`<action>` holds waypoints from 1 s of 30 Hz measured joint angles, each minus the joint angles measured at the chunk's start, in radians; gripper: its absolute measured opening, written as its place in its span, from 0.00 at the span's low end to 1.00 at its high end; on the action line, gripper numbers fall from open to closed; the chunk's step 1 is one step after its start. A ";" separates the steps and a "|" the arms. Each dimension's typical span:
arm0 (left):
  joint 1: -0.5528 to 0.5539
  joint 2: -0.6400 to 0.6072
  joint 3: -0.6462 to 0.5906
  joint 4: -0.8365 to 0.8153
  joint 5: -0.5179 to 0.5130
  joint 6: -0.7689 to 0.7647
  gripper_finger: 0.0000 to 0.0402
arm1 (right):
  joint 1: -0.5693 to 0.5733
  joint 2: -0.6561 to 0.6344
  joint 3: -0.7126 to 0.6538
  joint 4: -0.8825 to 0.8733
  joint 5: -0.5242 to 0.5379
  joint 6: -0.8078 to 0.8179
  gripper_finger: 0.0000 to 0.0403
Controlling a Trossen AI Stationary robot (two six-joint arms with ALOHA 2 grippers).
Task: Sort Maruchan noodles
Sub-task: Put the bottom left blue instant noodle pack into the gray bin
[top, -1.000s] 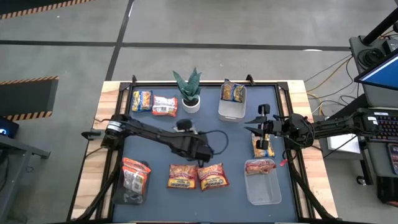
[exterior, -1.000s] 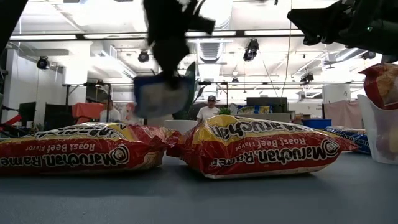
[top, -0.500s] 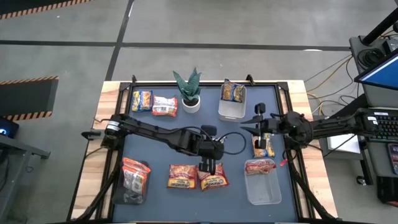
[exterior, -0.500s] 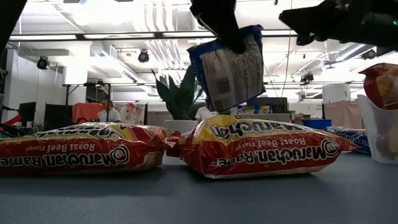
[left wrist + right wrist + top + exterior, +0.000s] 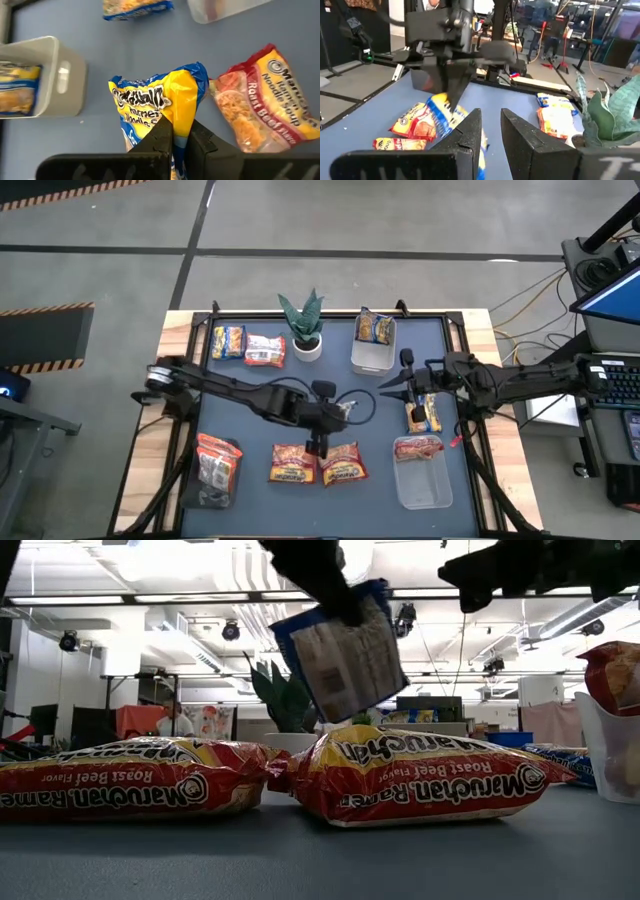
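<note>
My left gripper [image 5: 320,442] hovers over the middle of the table, shut on a yellow-and-blue noodle packet [image 5: 160,100]. In the low view that packet [image 5: 340,650] hangs tilted above two red Roast Beef packets [image 5: 130,780] [image 5: 420,775] lying flat on the table. My right gripper [image 5: 491,112] is open and holds nothing. It hovers on the table's right side [image 5: 402,385], fingers pointing left, above another yellow-and-blue packet [image 5: 423,412] that lies flat. My left gripper pinches the yellow-and-blue packet between its two fingers at one end [image 5: 177,117], coming from above. The packet is lifted clear of the table and hangs tilted below the fingers, over the red packets.
A potted plant [image 5: 305,330] stands at the far middle. A grey bin [image 5: 373,352] with a yellow-and-blue packet sits far right; another bin [image 5: 420,480] near right holds a red packet. Orange-red packets [image 5: 215,465] lie near left; two more packets [image 5: 245,345] lie far left.
My left gripper has carried the yellow-and-blue packet upward and toward the table's right, then swung back a little to the left; the packet now hangs higher and tilted. My right gripper has shifted slightly toward the table's left.
</note>
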 joint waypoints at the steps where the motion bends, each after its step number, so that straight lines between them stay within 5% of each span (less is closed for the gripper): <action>1: 0.000 -0.027 -0.039 0.030 -0.011 0.007 0.01 | 0.000 0.004 0.000 0.001 0.005 0.009 0.16; 11: 0.045 -0.297 -0.403 0.484 -0.067 0.148 0.01 | 0.000 0.093 0.013 0.057 0.070 0.090 0.23; 20: 0.052 -0.457 -0.655 0.968 0.141 0.171 0.01 | 0.000 0.192 0.050 0.078 0.055 0.169 0.49; 30: 0.046 -0.440 -0.775 1.329 0.243 0.155 0.01 | 0.011 0.318 0.049 0.296 -0.110 0.233 0.69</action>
